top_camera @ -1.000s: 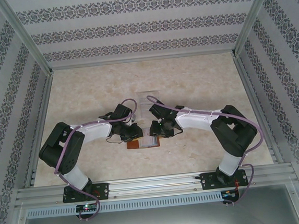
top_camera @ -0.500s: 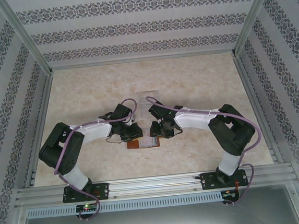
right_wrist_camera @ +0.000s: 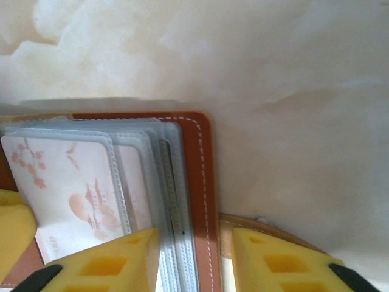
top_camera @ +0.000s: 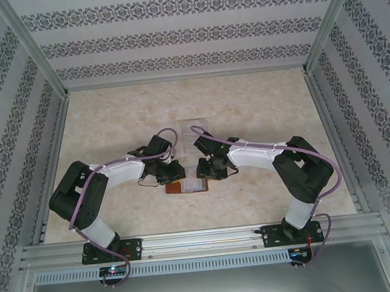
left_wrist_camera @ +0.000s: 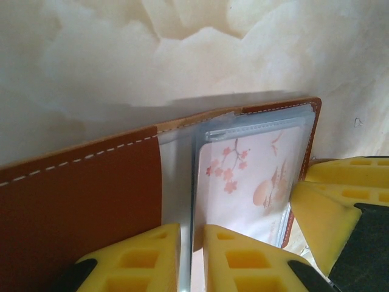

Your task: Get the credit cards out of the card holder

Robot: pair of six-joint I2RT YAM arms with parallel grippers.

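The card holder (top_camera: 185,186) lies open and flat on the surface (top_camera: 266,105), midway between the two arms. Its long axis runs left to right, so each arm meets one end of it. The uppermost of the credit cards (left_wrist_camera: 249,176), pale with pink blossom print, sits face up inside a clear sleeve (right_wrist_camera: 173,182) on the right half. It lies between the two sets of jaws, to the right of the left gripper (left_wrist_camera: 192,234) and to the left of the right gripper (right_wrist_camera: 194,237). The left jaws are nearly together at the near edge, close to the fold, with a clear leaf running into the narrow slot between them; it looks pinched there. The right jaws stand apart astride the holder's outer right edge, with the brown stitched border and the stack of sleeves between them. Whether they press on it cannot be told. The sleeve's lip appears to lie along the far edge, away from both grippers, so the card would probably have to slide out that way. Neither set of jaws is on the card itself. The right gripper seems slightly better placed, as its inner finger already borders the card's near corner.
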